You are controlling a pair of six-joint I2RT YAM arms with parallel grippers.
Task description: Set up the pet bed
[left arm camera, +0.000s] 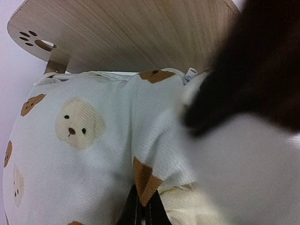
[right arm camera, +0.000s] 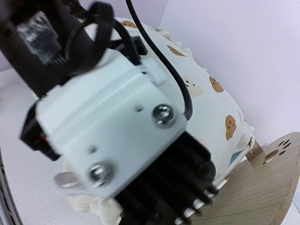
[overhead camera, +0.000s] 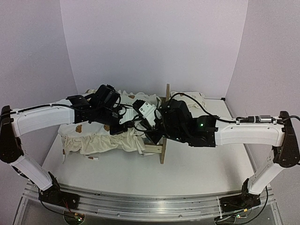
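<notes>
The pet bed stands mid-table; its light-wood board (overhead camera: 165,123) is seen edge-on, with a low rail (overhead camera: 153,149) beside it. Cream bear-print bedding (overhead camera: 101,140) is heaped over the bed to the board's left. Both arms meet above it. My left gripper (overhead camera: 137,126) is shut on a fold of the bear-print bedding (left arm camera: 84,154); in the left wrist view its black jaws (left arm camera: 142,206) pinch the fabric below the paw-cutout board (left arm camera: 131,33). My right gripper (overhead camera: 153,135) sits close beside it. In the right wrist view the left arm's wrist (right arm camera: 112,136) hides its fingers, with bedding (right arm camera: 211,103) and board (right arm camera: 276,187) behind.
A cream cloth piece (overhead camera: 191,97) lies on the far side of the board. Bare white table (overhead camera: 201,168) runs from the bed to the metal rail (overhead camera: 150,206) at the arm bases. Pale walls close in behind and at both sides.
</notes>
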